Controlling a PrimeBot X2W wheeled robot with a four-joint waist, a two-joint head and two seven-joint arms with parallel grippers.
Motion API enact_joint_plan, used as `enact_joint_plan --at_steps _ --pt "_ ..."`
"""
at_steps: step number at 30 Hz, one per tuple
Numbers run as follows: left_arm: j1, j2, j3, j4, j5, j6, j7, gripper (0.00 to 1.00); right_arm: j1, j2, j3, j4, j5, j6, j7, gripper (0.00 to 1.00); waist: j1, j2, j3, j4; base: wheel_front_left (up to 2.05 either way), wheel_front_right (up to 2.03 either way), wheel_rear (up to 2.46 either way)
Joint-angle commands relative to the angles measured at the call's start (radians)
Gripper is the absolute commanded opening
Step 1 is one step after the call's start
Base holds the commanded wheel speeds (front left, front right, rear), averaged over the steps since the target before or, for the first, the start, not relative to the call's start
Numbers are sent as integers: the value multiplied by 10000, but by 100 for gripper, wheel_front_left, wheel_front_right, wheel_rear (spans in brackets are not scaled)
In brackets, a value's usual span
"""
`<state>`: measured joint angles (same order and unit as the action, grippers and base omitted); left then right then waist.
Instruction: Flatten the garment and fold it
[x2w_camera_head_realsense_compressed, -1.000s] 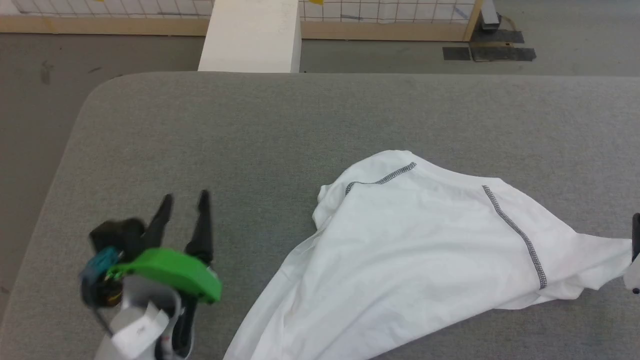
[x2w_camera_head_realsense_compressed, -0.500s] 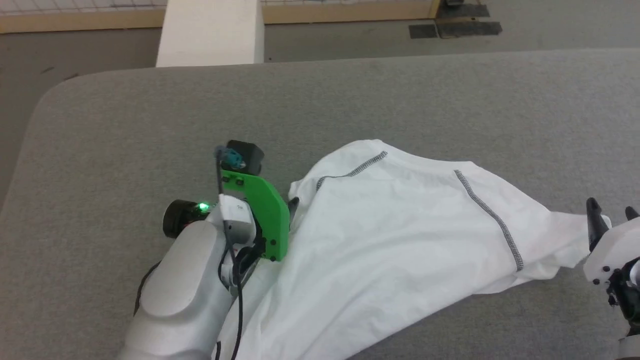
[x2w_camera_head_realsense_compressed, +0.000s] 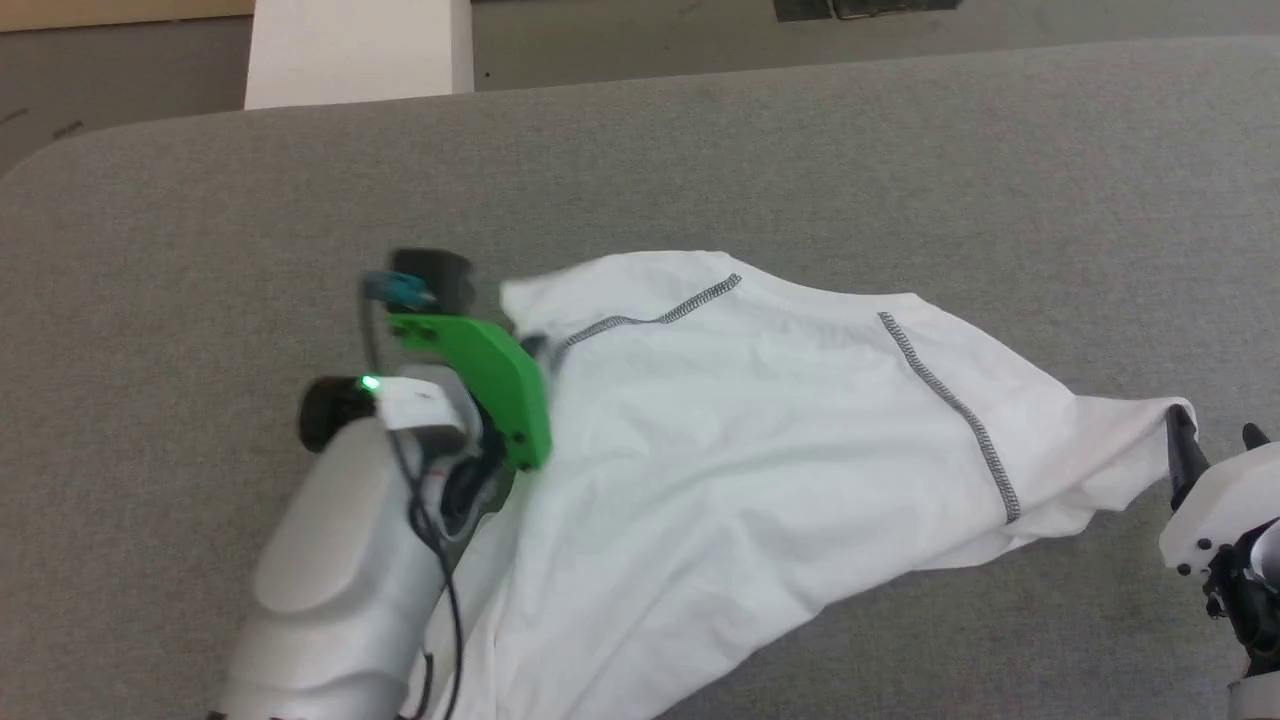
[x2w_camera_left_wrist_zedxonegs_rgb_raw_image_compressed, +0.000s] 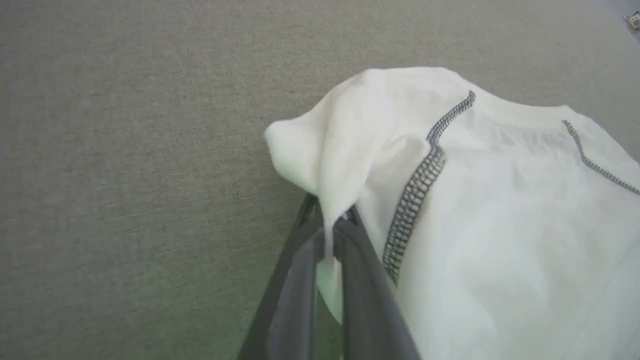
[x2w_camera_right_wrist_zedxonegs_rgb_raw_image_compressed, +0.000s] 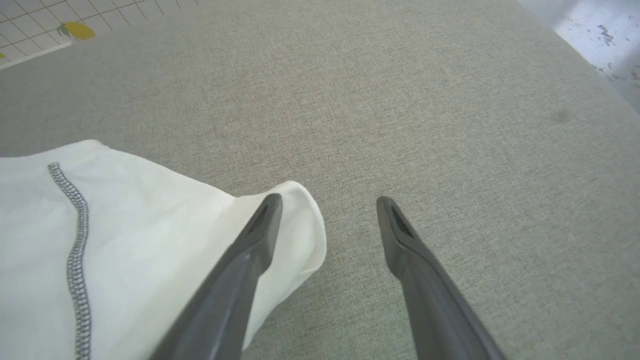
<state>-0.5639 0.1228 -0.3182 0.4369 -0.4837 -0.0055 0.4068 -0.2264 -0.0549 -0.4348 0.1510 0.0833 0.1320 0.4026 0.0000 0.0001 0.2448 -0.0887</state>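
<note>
Right end effector (x2w_camera_right_wrist_zedxonegs_rgb_raw_image_compressed: 327, 202) spread — garment (x2w_camera_right_wrist_zedxonegs_rgb_raw_image_compressed: 125, 240) sleeve beside finger.

The left arm (x2w_camera_head_realsense_compressed: 330, 560) reaches in from the lower left, its pale forearm angled up and to the right, with a green bracket (x2w_camera_head_realsense_compressed: 485, 375) at the wrist. The left gripper (x2w_camera_left_wrist_zedxonegs_rgb_raw_image_compressed: 327, 222) has its 2 dark fingers pressed together on a fold of the garment (x2w_camera_left_wrist_zedxonegs_rgb_raw_image_compressed: 500, 225). The right gripper (x2w_camera_right_wrist_zedxonegs_rgb_raw_image_compressed: 327, 200), at the lower right, has its 2 fingers spread wide, one of them crossing the garment's end.
</note>
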Motion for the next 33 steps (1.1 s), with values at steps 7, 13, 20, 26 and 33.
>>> enact_joint_plan --at_steps 7,13,20,26,33 --pt "1294 880 1812 -2167 -564 1248 -866 0 41 40 187 170 10 -13 -92 100 0 -1 -611 778 0 0 0" --pt "3744 1019 2315 -3472 -955 2082 -175 0 102 44 295 181 65 -13 -70 100 0 -1 -731 1354 0 0 0" --pt "5020 523 2738 -3712 -1658 2269 -431 100 5 46 675 270 203 -13 -54 100 0 -1 -799 1736 0 0 0" --pt "4926 1334 3082 -4622 -914 1953 -1652 100 100 46 755 263 261 -13 -72 100 0 -1 -896 1804 0 0 0" --pt "3312 2018 1862 -4142 -271 1057 -726 100 152 46 868 196 353 -13 -17 100 0 -1 -672 1663 0 0 0"
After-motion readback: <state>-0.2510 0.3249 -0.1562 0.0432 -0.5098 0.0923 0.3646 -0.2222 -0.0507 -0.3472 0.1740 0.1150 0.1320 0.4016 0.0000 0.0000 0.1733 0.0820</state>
